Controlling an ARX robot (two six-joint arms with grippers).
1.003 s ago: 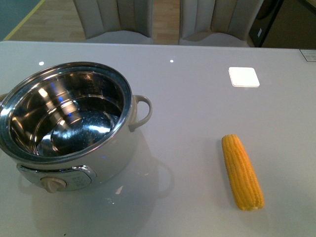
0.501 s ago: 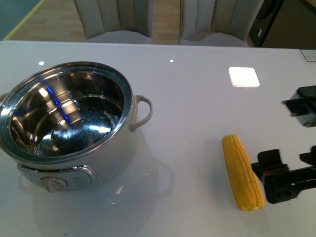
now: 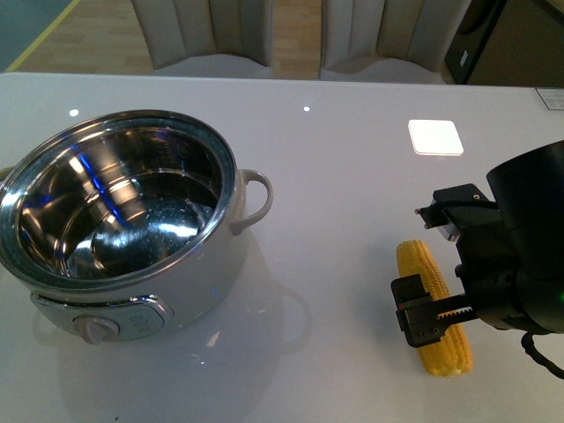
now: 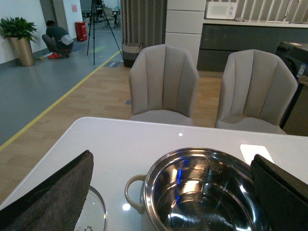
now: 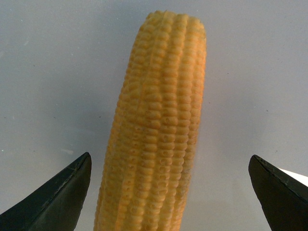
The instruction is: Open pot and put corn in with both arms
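A big indoor hall staged as a kitchen-dining corner, more test space than home. A glossy white surface (image 4: 120, 139) stands before two padded chairs (image 4: 163, 82). A microwave (image 4: 221, 9) sits upper right, and a tripod (image 4: 96, 29) and yellow floor line (image 4: 48, 108) are upper left.

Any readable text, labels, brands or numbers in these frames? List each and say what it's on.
Nothing is legible. Candidates:
Panel around the dial on the pot: markings too small to read.
Stamped marks on the pot's inner wall, left wrist view: blurred.
Paper label at the far right of the table: print too small.
Red sign in the background room: unreadable.
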